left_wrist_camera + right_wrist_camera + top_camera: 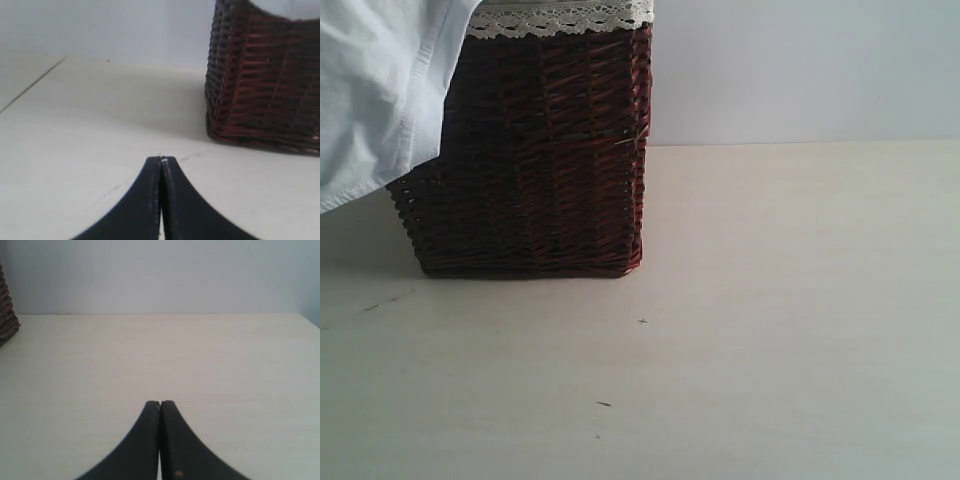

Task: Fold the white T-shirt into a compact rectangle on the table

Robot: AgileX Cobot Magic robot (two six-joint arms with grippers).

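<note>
The shirt (370,90) hung out of the basket (540,160), over its left side in the exterior view, and covered part of the wicker wall. The basket, with a lace trim (560,18) on its rim, stood on the table (770,330). The left gripper (161,161) was closed, jaws pressed together and holding nothing, near the basket. The right gripper (160,404) was also closed and empty, over the table.
</note>
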